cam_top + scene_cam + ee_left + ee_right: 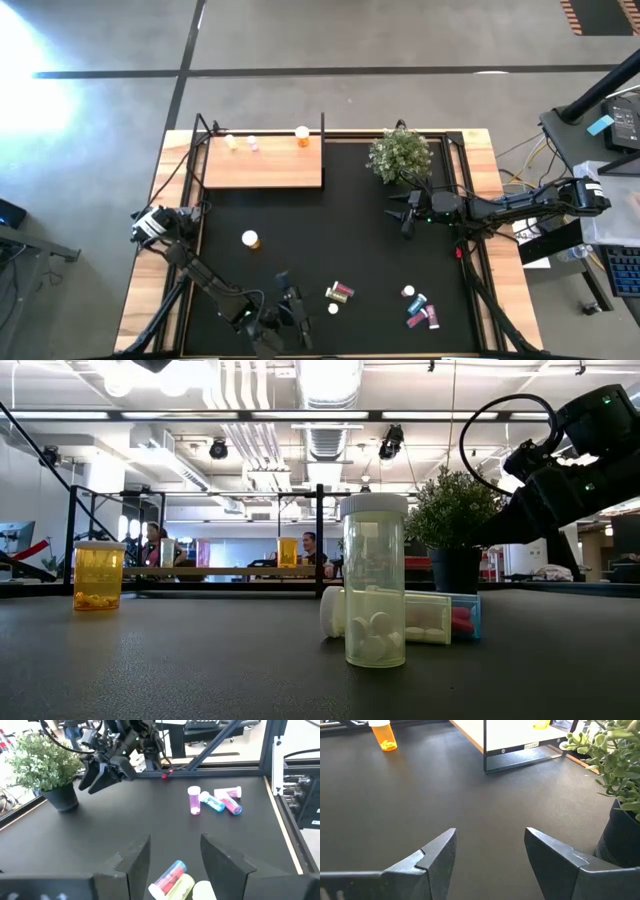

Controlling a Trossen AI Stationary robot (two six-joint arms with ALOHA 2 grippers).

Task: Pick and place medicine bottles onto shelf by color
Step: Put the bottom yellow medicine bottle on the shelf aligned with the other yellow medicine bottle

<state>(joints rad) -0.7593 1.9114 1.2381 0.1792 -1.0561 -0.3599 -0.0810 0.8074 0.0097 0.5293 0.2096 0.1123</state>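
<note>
We see a black mat (330, 230) on the table (480, 170), with a light-wood shelf (263, 165) near the far left corner. Three little bottles stand along the shelf's far edge: a yellowish one (231, 142), a pale pink one (252, 144) and an orange bottle (302, 136). Another orange bottle with a white cap (250, 239) stands alone on the mat, in front of the shelf.

Our left tool (292, 305) sits low at the near edge of the mat. Its two fingers (136, 862) are spread apart and hold nothing. Just beside them lie a blue and pink bottle (167, 877) and a yellowish bottle (181, 888), touching each other.

Farther right, a small pink bottle stands up (194, 801), and three more bottles (225, 800) lie just beside it.

Our right tool (407, 216) hangs over the mat next to a green plant (399, 155). Its fingers (440, 851) are apart too, with nothing between them.
</note>
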